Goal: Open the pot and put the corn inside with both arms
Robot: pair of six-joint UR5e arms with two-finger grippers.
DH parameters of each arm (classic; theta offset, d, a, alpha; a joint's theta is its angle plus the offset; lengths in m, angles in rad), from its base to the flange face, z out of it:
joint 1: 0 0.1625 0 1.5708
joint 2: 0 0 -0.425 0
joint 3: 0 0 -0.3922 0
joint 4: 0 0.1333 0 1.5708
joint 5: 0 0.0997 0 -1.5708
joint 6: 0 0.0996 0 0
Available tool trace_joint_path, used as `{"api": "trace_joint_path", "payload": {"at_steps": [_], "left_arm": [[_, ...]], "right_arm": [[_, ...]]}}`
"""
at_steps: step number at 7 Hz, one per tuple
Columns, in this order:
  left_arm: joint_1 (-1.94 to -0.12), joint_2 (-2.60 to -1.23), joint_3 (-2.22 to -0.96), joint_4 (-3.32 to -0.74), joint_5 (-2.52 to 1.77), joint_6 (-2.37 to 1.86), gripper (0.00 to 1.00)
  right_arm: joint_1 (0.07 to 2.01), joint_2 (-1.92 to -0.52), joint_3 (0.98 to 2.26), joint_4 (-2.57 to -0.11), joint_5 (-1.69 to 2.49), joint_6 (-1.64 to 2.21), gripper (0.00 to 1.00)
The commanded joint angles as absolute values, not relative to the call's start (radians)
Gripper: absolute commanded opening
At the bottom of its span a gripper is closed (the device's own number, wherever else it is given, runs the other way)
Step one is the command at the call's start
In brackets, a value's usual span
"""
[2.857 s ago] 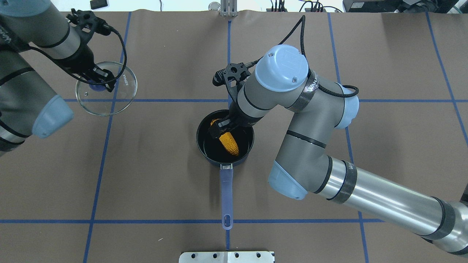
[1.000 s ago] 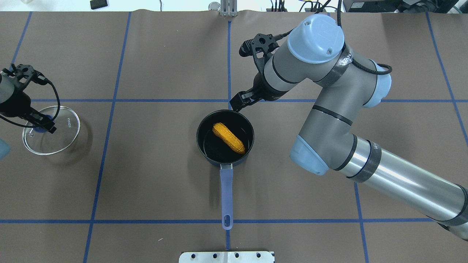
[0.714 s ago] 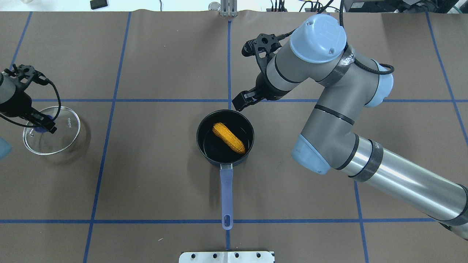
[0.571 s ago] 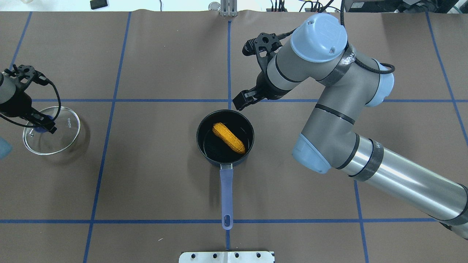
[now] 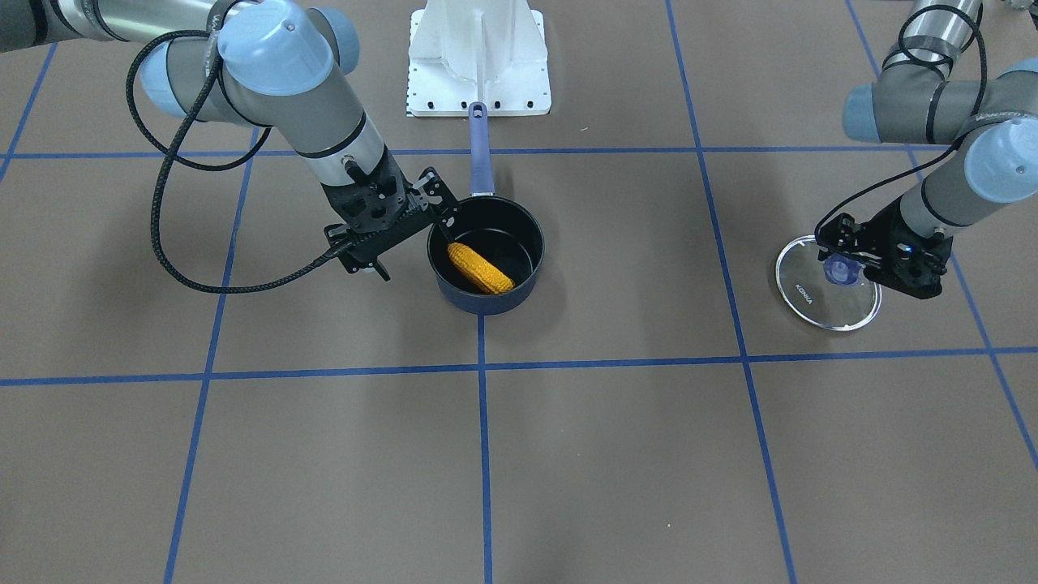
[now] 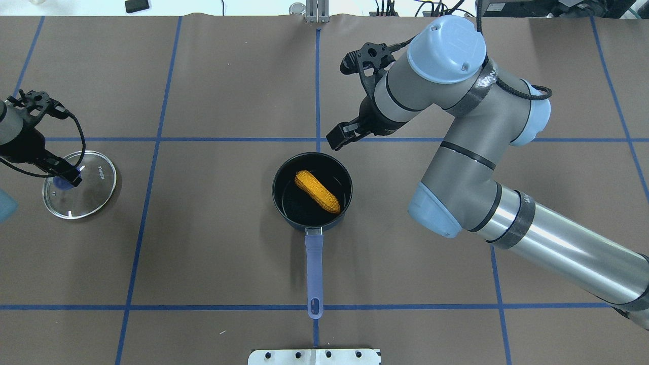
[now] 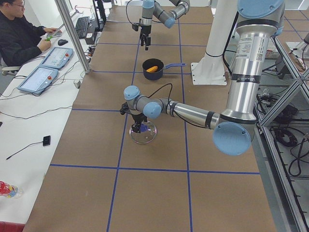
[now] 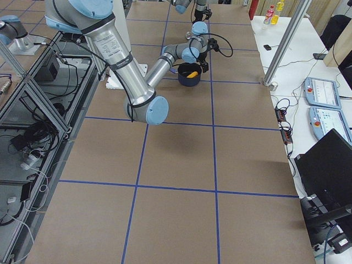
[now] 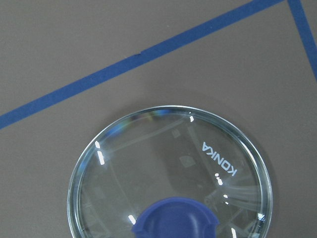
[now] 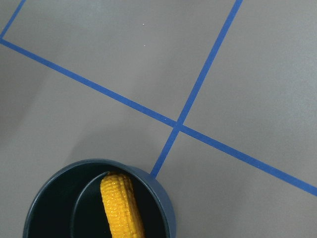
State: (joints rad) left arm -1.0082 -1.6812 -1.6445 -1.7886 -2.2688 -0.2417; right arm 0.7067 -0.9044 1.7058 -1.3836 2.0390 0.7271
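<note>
The dark navy pot (image 6: 284, 205) stands uncovered at the table's middle, its periwinkle handle (image 6: 314, 268) pointing toward the robot. The yellow corn (image 6: 317, 191) lies diagonally inside it and also shows in the right wrist view (image 10: 121, 206). My right gripper (image 6: 338, 138) hangs open and empty just beyond the pot's far rim. My left gripper (image 6: 68, 178) is open just above the blue knob (image 9: 176, 218) of the glass lid (image 6: 88, 195), far to the left, on the table.
A white base plate (image 6: 314, 356) sits at the near table edge behind the pot's handle. Blue tape lines cross the brown table cover. The right arm's black cable (image 5: 162, 235) loops out beside its wrist. An operator (image 7: 19, 34) sits beyond the far edge.
The right gripper let go of the corn in the pot and has drawn back beyond the rim. The left gripper carried the lid further left and has now let go of it on the table.
</note>
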Motion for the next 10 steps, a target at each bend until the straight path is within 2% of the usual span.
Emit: {"api": "trace_joint_path", "payload": {"at_steps": [1, 4, 6, 10], "left_arm": [[-1.023, -1.681, -1.660, -1.789, -2.269, -0.241, 0.98], [-1.249, -1.669, -1.652, -1.770, -2.330, -0.177, 0.98], [-1.398, -1.681, -1.547, -1.770, -2.330, 0.002, 0.98], [-1.422, -1.680, -1.506, -1.740, -2.332, 0.018, 0.99]], "right_arm": [[0.762, -0.910, 1.709, -1.382, 2.052, 0.710, 1.00], [0.886, -1.041, 1.743, -1.403, 2.034, 0.709, 1.00], [1.018, -1.176, 1.747, -1.408, 2.078, 0.654, 1.00], [1.256, -1.441, 1.740, -1.525, 2.138, 0.231, 1.00]]}}
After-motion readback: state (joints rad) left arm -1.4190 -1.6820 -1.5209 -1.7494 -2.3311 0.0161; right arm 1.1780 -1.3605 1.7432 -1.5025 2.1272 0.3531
